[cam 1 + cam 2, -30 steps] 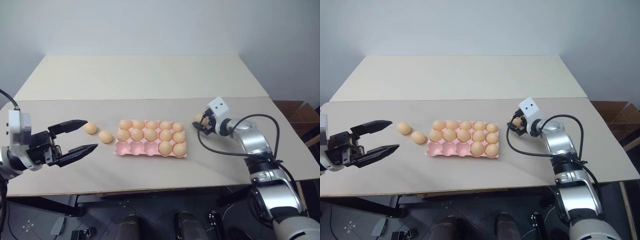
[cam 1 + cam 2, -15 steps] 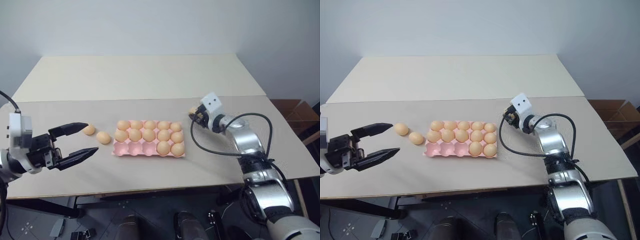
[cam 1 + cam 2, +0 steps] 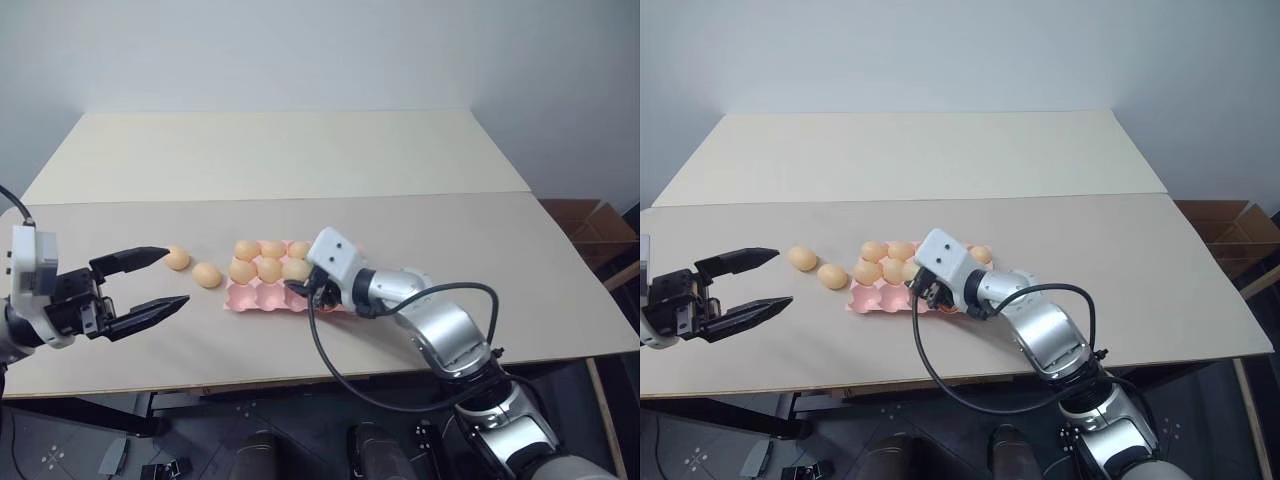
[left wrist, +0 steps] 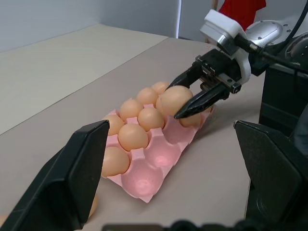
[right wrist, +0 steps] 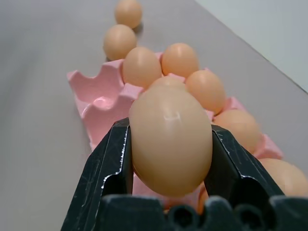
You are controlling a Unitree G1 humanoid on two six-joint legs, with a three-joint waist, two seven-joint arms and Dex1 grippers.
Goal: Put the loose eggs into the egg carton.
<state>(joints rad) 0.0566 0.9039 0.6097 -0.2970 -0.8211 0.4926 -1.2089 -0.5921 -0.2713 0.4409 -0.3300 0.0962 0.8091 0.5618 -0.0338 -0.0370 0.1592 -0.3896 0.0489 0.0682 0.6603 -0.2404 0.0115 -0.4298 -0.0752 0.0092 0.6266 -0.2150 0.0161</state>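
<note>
— So, nearest first: what is the left gripper (image 3: 150, 282) doing?

— It is hovering over the near left part of the table (image 3: 560, 260), its two black fingers spread wide with nothing between them. It is pointing toward the carton and sitting well apart from it.

— And the right gripper (image 4: 188, 95)?

— It is pinching one egg (image 5: 169, 139) between its fingers, clamped on both sides of the shell. In the left wrist view the held egg is hanging above the egg carton (image 4: 144, 180), over the near row about midway along, and is not sitting in a cup.

— Where is the carton lying?

— It is resting flat on the front table panel, roughly at the middle, long side running left to right. The right arm is covering its right half in the head views.

— How are the cups looking?

— Eggs are filling the middle and far rows at the left end. In the near row the two leftmost cups are standing empty and pink. Farther right I cannot tell.

— Anything still off the tray?

— Two loose eggs are lying on the table to the carton's left: one (image 3: 207, 275) just beside its left edge, the other (image 3: 177, 259) a little farther left and back, near the tip of the left gripper's upper finger.
</note>
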